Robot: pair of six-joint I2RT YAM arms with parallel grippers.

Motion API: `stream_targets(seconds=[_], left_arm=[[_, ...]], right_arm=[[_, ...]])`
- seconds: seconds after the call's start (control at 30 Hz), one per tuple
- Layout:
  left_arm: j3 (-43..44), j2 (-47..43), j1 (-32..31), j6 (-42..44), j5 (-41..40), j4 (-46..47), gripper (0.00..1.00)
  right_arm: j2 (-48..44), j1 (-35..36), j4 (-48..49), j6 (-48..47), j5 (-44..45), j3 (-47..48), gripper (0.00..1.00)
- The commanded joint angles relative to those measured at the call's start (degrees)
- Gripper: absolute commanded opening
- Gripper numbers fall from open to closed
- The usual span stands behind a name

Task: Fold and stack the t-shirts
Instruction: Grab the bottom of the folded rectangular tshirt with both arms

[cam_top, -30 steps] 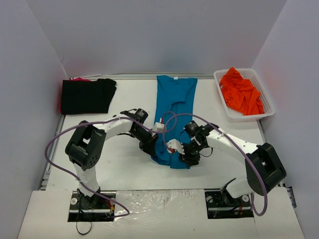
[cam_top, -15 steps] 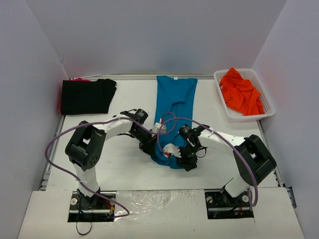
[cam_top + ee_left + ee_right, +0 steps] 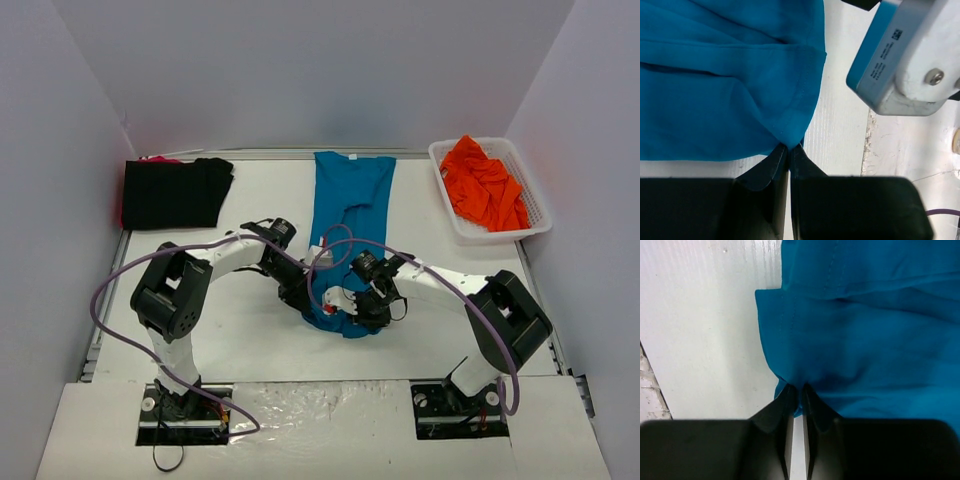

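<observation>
A teal-blue t-shirt (image 3: 350,195) lies lengthwise in the middle of the table, collar at the far end. My left gripper (image 3: 306,303) is shut on the near left corner of its hem; the left wrist view shows the fingertips (image 3: 789,148) pinching the teal cloth (image 3: 725,90). On the near right part of the hem my right gripper (image 3: 352,312) is shut too, its tips (image 3: 801,388) biting a small fold of teal cloth (image 3: 865,330). A black t-shirt (image 3: 175,192) lies folded at the far left. Orange t-shirts (image 3: 485,185) are piled in a basket.
The white slotted basket (image 3: 490,236) stands at the far right by the wall. Grey walls close in the table on three sides. Both arms bend inward and meet over the near end of the teal shirt, with the right arm's white wrist housing (image 3: 910,55) close beside the left gripper.
My right gripper has come down onto the teal shirt's near hem and closed on it. The left gripper has stayed shut in place.
</observation>
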Motion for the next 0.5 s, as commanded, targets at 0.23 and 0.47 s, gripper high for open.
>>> stream_targets(seconds=[0.23, 0.47], left_arm=[[1.7, -2.1, 1.1, 2.4, 1.6, -3.0, 0.02], [2.3, -3.5, 1.1, 11.0, -0.2, -11.1, 0.02]], right_arm=[[5.9, 0.8, 0.8, 4.8, 3.6, -0.6, 0.0], [0.4, -0.4, -10.5, 2.6, -7.1, 5.5, 0.0]])
